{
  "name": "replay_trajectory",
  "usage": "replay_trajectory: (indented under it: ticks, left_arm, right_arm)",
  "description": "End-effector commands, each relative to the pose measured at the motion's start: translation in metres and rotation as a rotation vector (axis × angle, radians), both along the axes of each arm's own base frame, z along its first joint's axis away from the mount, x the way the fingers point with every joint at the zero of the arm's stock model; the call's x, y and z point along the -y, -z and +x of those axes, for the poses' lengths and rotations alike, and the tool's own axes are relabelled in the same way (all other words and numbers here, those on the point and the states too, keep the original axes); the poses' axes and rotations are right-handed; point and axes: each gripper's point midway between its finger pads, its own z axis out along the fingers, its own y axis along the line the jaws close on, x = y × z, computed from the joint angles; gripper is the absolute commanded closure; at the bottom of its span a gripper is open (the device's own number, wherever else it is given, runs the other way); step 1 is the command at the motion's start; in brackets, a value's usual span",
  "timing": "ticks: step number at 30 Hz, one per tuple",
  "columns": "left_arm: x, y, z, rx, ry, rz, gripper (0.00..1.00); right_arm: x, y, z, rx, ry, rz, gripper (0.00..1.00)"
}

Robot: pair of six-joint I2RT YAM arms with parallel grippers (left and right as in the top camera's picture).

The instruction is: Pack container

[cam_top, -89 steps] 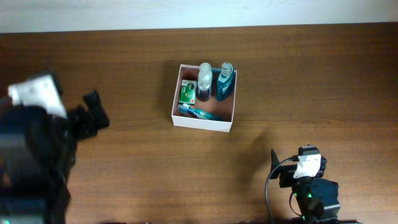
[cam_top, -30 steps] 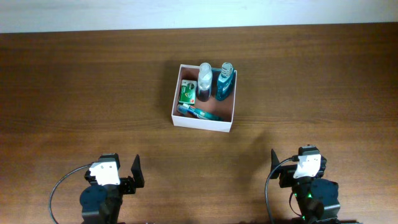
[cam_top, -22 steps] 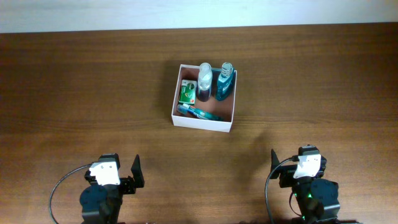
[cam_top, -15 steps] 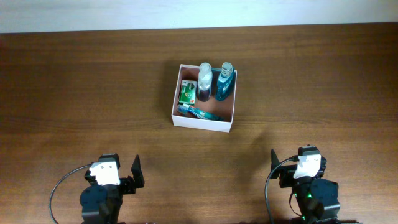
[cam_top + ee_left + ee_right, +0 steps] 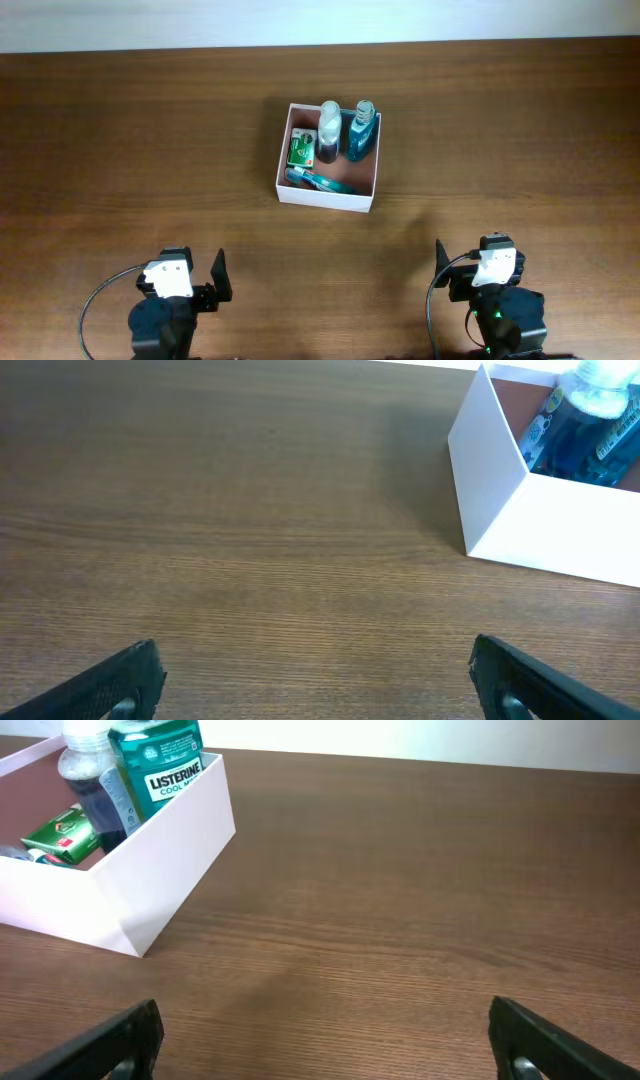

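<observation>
The container [image 5: 326,194] is a square white box with a reddish-brown inside, at the middle of the table. In it stand a clear bottle [image 5: 329,130] and a teal Listerine bottle [image 5: 362,132]. A green packet [image 5: 302,150] and a blue tube [image 5: 318,180] lie in it. The container also shows in the left wrist view [image 5: 500,490] and the right wrist view [image 5: 150,870]. My left gripper [image 5: 315,680] is open and empty near the table's front edge. My right gripper [image 5: 330,1040] is open and empty at the front right.
The brown wooden table [image 5: 500,130] stretches round the container. A pale wall strip [image 5: 300,20] runs along its far edge. Cables loop beside both arm bases at the front.
Three seconds ago the left arm was raised and blurred at the left side. It has since drawn back to the front edge. Nothing has moved in the last second.
</observation>
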Motion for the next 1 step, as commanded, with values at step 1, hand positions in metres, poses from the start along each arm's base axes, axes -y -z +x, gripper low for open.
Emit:
replay_trajectory:
  ticks: [1]
  left_arm:
    - [0.0021, -0.0007, 0.0005, 0.011, 0.019, 0.013, 0.01]
  right_arm:
    - [0.0011, 0.0018, -0.0001, -0.001, 0.006, 0.006, 0.01]
